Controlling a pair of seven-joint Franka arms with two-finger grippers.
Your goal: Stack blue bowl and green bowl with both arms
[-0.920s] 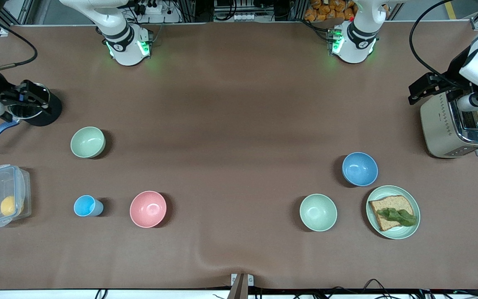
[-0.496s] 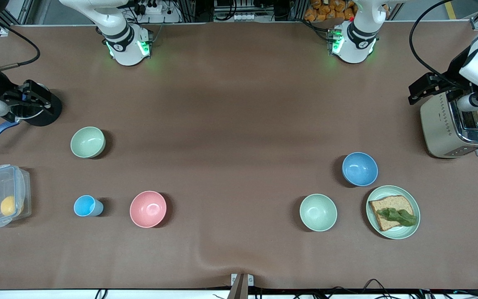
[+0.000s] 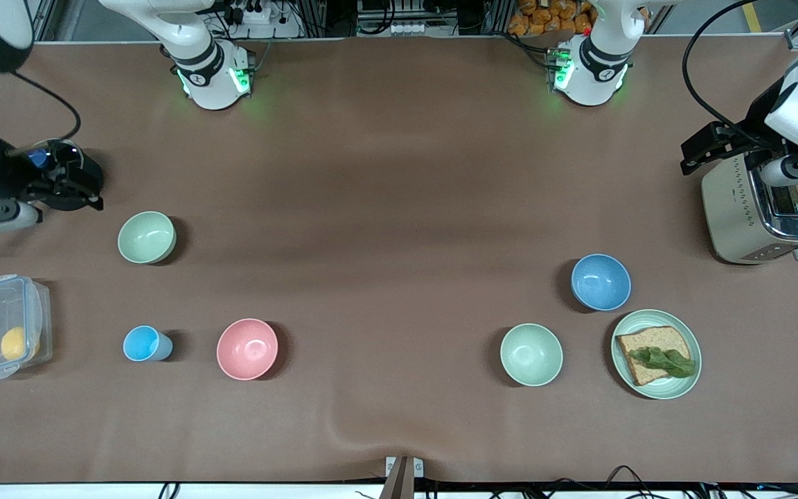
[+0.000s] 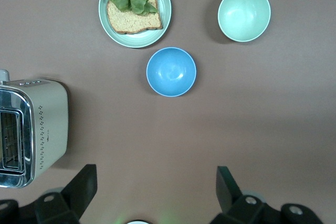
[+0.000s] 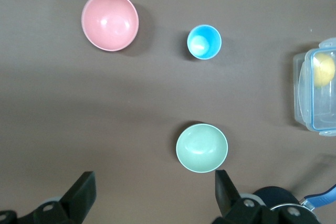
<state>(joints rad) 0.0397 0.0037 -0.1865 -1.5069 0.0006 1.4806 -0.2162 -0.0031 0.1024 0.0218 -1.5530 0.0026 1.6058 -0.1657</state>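
Since a moment ago your right gripper (image 3: 66, 181) has come down a little, staying by the black pot; nothing else moved.

Take the toaster (image 3: 763, 216) as your landmark: your left gripper (image 3: 707, 147) hangs over it, fingers spread wide and empty, apparently waiting. Nearer the camera than the toaster sits the blue bowl (image 3: 600, 281), upright beside the sandwich plate (image 3: 656, 313) and a paler mint bowl (image 3: 531, 354). The green bowl sits well apart from the toaster, at the right arm's end, upright and untouched, with your right gripper near it, fingers wide, probably lining up a rim grasp.
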